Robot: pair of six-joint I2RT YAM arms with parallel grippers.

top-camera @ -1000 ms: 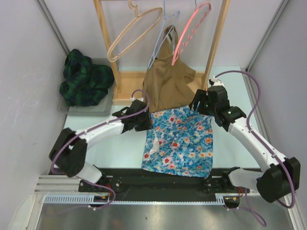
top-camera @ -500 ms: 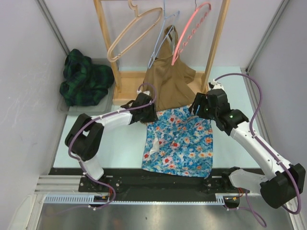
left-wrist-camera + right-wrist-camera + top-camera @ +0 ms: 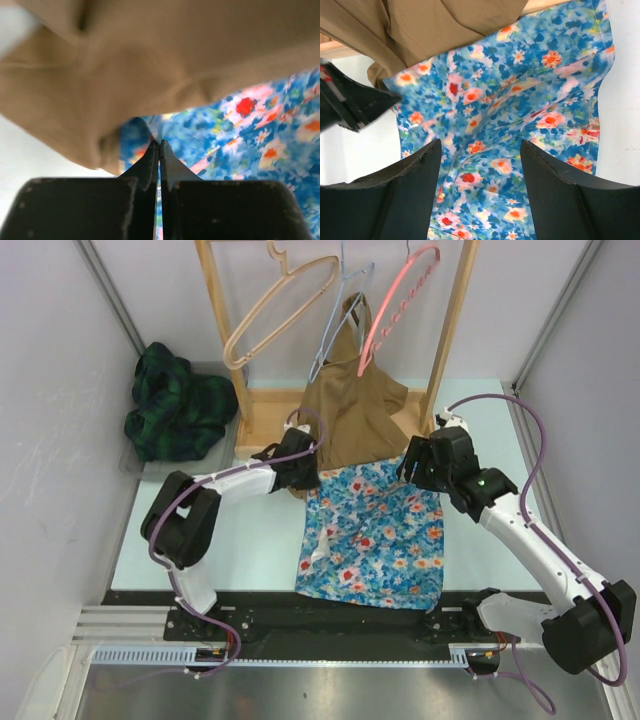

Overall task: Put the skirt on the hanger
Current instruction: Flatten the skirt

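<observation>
Your workspace is a pale mint table (image 3: pixel 240 540) boxed in by white walls. At 10 o'clock you have one grey plastic tray (image 3: pixel 135 462) holding one crumpled dark green plaid garment (image 3: pixel 175 405). At 12 o'clock stands one wooden rack (image 3: pixel 453 320) carrying three hangers: a beige plastic hanger (image 3: pixel 283 300), a thin light blue wire hanger (image 3: pixel 337 330) and a notched pink plastic hanger (image 3: pixel 368 345). One tan cloth garment (image 3: pixel 350 425) hangs from the blue one, its hem reaching the tabletop.

The single blue floral skirt (image 3: pixel 375 535) lies flat at the centre of the table, its far edge tucked against the tan hem and off every hanger.

Your left gripper (image 3: pixel 305 472) sits at the skirt's 11 o'clock corner, fingers clenched tight together. Whether cloth is caught between them, you cannot tell. Your right gripper (image 3: pixel 418 468) hovers above the 1 o'clock corner with its fingers spread wide, grasping nothing.

Since a second ago, your left arm has swung its elbow inward and pushed the gripper toward 12 o'clock, under the tan hem. Its half-spread fingers have snapped together. Your right arm has barely shifted.
</observation>
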